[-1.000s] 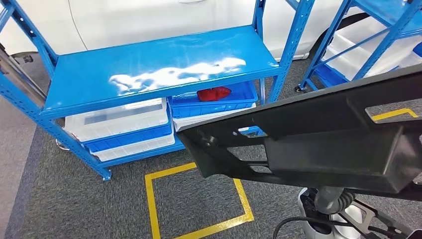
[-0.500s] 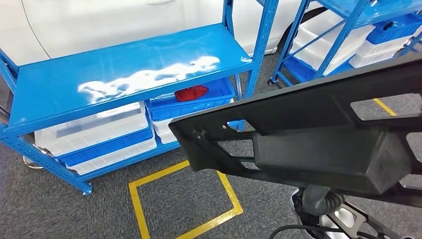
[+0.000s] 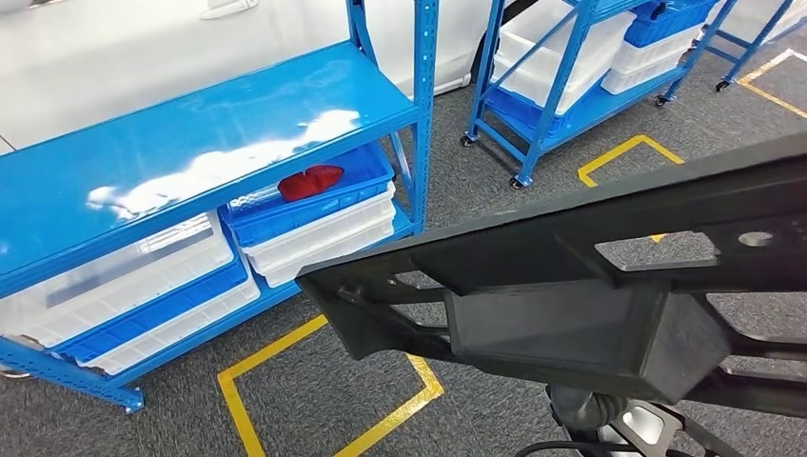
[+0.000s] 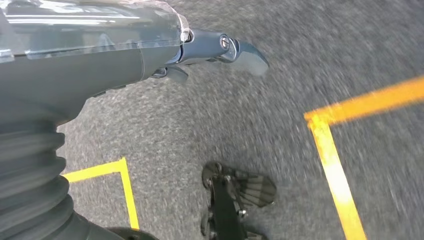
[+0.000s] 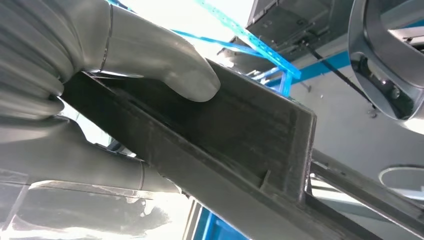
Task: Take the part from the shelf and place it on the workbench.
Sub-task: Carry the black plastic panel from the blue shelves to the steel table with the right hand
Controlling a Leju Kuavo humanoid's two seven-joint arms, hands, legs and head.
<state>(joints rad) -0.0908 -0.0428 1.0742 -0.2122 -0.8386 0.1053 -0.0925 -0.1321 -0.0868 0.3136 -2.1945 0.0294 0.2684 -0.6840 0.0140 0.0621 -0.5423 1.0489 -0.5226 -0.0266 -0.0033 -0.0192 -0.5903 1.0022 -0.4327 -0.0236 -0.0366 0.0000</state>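
A large black plastic part [image 3: 571, 286], a long frame with cut-outs and a box-shaped pocket, hangs close in front of the head camera and hides the floor at the right. My right hand [image 5: 125, 50] grips this part [image 5: 240, 135], thumb pressed on one face and the other fingers wrapped under its edge. My left hand [image 4: 150, 55] hangs over the grey carpet with nothing in it, its fingers [image 4: 235, 50] apart. The blue shelf [image 3: 190, 143] stands to the left, its top board bare.
Under the shelf's top board sit white and blue bins; one blue bin holds a red part [image 3: 309, 181]. A second blue rack [image 3: 571, 86] with bins stands at the back right. Yellow tape squares [image 3: 238, 400] mark the carpet. A white car body [image 3: 95, 48] stands behind the shelf.
The whole picture has slid left and tilted: the camera has turned right, away from the shelf. The black part stays in my right hand, and the second rack has come further into view.
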